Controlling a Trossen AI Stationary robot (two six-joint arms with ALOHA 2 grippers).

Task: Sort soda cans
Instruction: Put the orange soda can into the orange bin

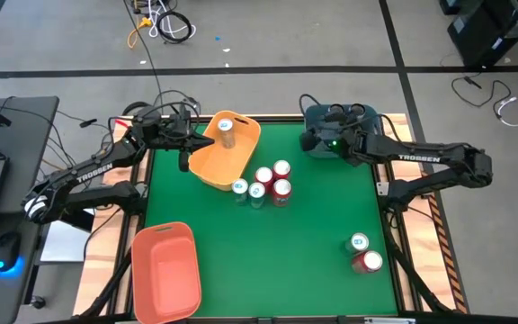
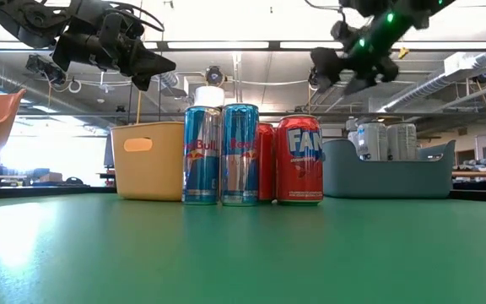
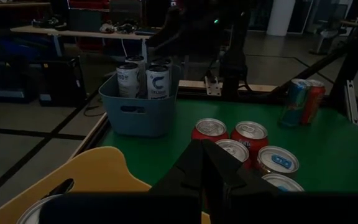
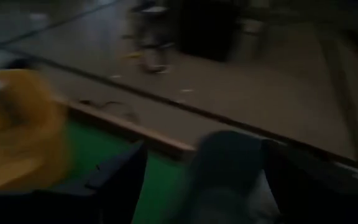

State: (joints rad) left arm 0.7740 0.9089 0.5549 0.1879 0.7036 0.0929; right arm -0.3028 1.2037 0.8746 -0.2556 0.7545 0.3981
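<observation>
From above, the soda cans cluster mid-table, one already standing in the yellow bin. The left hand, fingers together and empty, hangs just beside that bin. The right hand, fingers apart, hovers over the blue bin. At table level, both hands hang above the cans, touching none.
</observation>
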